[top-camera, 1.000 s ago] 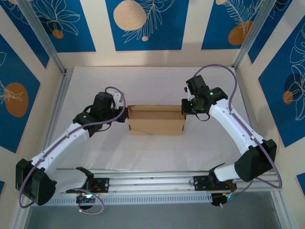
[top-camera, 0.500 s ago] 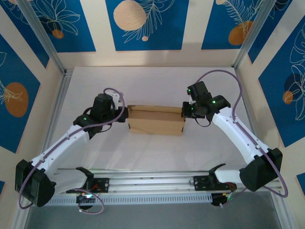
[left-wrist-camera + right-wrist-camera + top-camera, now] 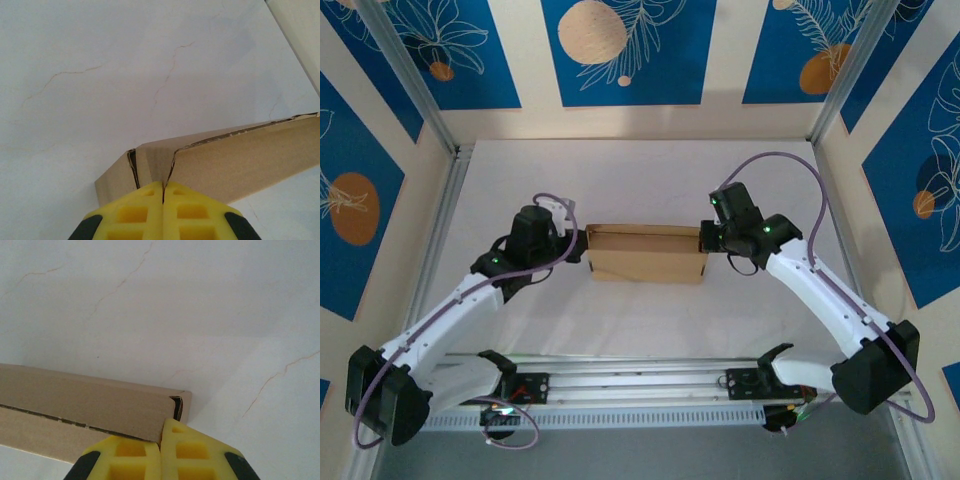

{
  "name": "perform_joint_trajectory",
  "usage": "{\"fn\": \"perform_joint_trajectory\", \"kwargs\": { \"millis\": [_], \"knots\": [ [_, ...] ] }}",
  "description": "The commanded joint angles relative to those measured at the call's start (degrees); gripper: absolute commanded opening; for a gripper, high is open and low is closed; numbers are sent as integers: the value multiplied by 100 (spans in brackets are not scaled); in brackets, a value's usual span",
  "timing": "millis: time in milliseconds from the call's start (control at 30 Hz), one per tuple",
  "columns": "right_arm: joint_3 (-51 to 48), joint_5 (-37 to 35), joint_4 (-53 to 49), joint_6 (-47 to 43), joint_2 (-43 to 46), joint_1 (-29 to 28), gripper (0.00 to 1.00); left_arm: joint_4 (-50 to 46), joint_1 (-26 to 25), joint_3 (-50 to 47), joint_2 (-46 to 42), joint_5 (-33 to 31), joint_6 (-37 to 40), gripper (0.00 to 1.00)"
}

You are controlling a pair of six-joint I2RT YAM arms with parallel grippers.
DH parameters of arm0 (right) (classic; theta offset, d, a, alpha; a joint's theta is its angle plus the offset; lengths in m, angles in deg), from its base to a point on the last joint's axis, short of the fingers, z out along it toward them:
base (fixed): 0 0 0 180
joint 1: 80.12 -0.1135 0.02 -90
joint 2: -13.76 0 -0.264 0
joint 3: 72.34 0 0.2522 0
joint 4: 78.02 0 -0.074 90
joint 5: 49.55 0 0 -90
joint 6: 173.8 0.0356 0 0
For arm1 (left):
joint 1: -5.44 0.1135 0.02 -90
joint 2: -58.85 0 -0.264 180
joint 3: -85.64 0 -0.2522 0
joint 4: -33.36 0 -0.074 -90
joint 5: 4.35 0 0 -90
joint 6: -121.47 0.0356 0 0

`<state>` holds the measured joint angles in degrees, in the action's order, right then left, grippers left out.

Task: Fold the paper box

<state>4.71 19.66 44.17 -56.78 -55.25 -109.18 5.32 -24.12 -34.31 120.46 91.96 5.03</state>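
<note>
paper box point(image 3: 648, 253) at centre of counter point(image 3: 650, 180) | left tool point(image 3: 163, 187) fingers together, at its left end | right tool point(image 3: 161, 436) together, at right end | risk: uneven push skews box, folds reopen

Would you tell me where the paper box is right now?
The paper box lies centrally in the top view, between the left gripper and right gripper.

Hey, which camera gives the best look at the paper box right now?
Top external: the whole paper box shows, end to end. Left wrist gives one corner up close, right wrist the opposite end's corner and part of a long wall.
</note>
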Motion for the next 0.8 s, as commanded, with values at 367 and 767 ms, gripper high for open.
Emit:
{"fn": "perform_joint_trajectory", "kwargs": {
  "millis": [367,767],
  "knots": [
    [-894,-491,338,-62,311,-518,0,-355,-46,-433,6,-24,112,0],
    [-1971,-742,1103,545,1276,-750,8,-213,-46,-883,-246,-130,50,0]
  ]
}}
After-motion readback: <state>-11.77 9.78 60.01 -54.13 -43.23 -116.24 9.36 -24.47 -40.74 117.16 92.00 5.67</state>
